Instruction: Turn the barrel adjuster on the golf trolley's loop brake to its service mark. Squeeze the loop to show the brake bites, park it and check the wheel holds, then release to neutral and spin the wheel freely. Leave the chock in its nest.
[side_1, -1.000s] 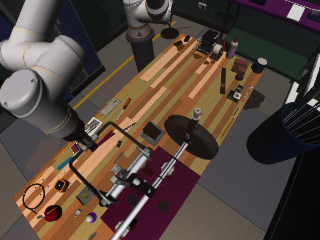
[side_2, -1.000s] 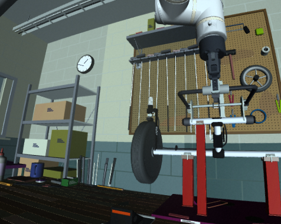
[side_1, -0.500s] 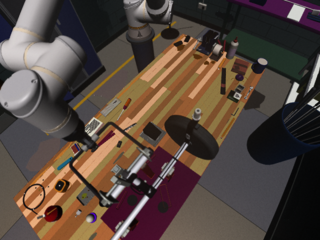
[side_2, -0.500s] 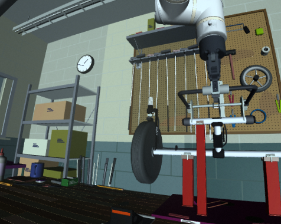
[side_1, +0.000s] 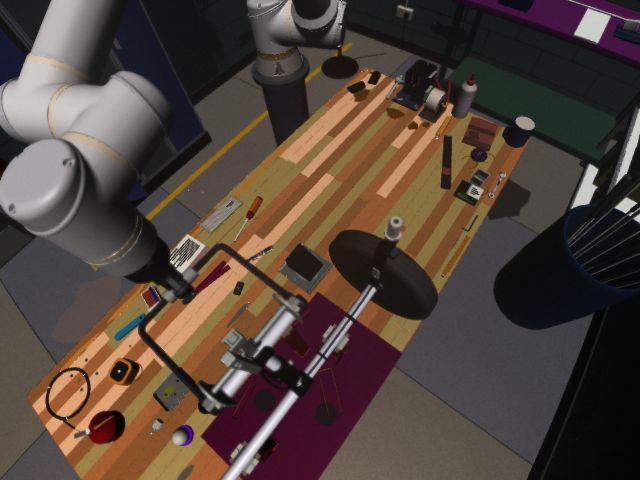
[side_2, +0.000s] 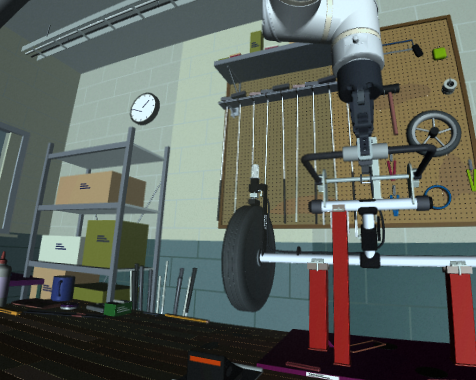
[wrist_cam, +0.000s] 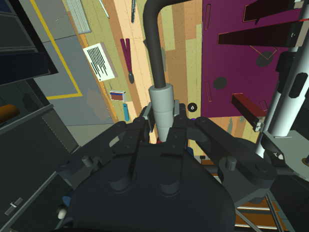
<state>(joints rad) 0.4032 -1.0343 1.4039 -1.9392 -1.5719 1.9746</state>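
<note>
My gripper (wrist_cam: 162, 117) comes down from above with its two fingers closed on either side of the pale grey sleeve (wrist_cam: 162, 105) in the middle of the trolley's dark loop brake (side_1: 155, 330). In the second side camera the gripper (side_2: 366, 145) sits on that sleeve (side_2: 365, 151) at the top of the loop, above the white handle bar (side_2: 370, 204). The black wheel (side_1: 382, 274) hangs at the end of the white axle tube (side_1: 331, 336), off the bench. The frame rests on red stands (side_2: 340, 285) over a purple mat (side_1: 310, 403).
The wooden bench (side_1: 310, 206) carries scattered tools: a screwdriver (side_1: 248, 217), a dark square tray (side_1: 305, 266), an orange tape measure (side_1: 123, 371), a red cup (side_1: 106, 426). A blue bin of rods (side_1: 584, 263) stands to the right. A pegboard (side_2: 350, 125) hangs behind.
</note>
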